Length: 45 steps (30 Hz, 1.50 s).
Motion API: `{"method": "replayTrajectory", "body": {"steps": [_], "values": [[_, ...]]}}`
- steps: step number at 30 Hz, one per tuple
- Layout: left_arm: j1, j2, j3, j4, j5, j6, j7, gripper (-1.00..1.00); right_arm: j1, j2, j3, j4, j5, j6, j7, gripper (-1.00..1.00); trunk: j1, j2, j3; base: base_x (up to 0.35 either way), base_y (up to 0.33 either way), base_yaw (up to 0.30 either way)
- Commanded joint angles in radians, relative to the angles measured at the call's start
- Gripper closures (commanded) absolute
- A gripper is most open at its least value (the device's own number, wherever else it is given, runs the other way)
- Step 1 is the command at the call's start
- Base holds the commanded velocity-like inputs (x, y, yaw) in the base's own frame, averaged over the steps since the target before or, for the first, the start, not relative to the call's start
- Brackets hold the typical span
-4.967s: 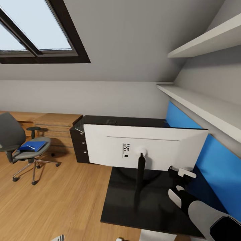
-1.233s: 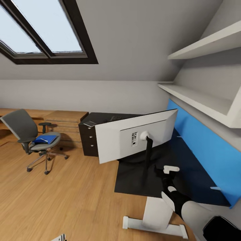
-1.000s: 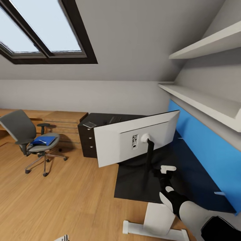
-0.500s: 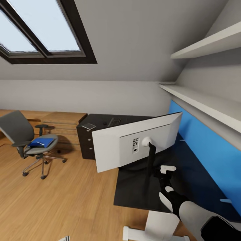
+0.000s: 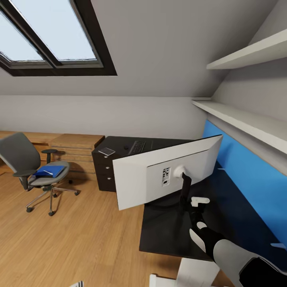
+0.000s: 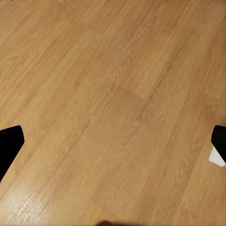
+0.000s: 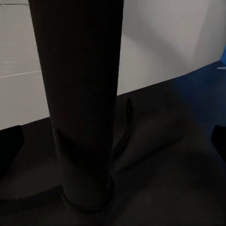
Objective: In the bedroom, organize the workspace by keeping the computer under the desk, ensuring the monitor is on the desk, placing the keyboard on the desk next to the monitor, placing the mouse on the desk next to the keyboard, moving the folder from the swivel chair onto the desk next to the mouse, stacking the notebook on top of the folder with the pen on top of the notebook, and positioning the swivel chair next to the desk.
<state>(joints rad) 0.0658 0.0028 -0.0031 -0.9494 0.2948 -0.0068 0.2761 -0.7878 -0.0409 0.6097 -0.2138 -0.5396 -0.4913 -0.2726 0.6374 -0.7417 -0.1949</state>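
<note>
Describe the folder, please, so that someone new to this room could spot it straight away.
Start at the skylight and look down to the swivel chair standing on the wood floor, apart from the black desk. The folder lies flat on its grey seat. It is the one bright blue thing on the chair, far smaller than the blue wall panel behind the desk.

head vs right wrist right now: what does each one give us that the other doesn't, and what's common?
Head alone: the swivel chair with the blue folder on its seat, the keyboard on the far part of the desk, the skylight, the shelves, the monitor's whole white back.
Right wrist alone: a close look at the foot of the monitor stand, where it meets the desk.
Both: the stand, the black desk top, the blue wall panel.
</note>
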Motion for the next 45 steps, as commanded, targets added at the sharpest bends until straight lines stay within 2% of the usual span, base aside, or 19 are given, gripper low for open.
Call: {"method": "replayTrajectory", "body": {"steps": [1, 42, 43, 45], "values": [[0.0, 0.0, -0.001, -0.002, 0.009, -0.001, 0.003, -1.0, -0.001, -0.001, 0.008, -0.001, -0.005, -0.001, -0.007, -1.0, 0.0, -0.001, -0.001, 0.017, 0.015, 0.0], [0.0, 0.0, -0.003, -0.002, 0.008, -0.001, 0.003, -1.0, -0.001, -0.002, 0.007, 0.0, -0.003, 0.001, -0.007, -1.0, 0.0, -0.001, -0.001, 0.064, 0.001, 0.0], [0.0, 0.0, -0.003, -0.002, 0.008, -0.001, 0.003, -1.0, -0.001, -0.002, 0.007, 0.0, -0.003, 0.001, -0.007, 1.0, 0.0, -0.001, -0.001, 0.003, 0.0, 0.0], [0.0, 0.0, -0.003, -0.002, 0.008, -0.001, 0.003, -1.0, -0.001, -0.002, 0.007, 0.0, -0.004, 0.002, -0.009, 1.0, 0.0, -0.001, -0.001, 0.002, 0.0, 0.0]]}}
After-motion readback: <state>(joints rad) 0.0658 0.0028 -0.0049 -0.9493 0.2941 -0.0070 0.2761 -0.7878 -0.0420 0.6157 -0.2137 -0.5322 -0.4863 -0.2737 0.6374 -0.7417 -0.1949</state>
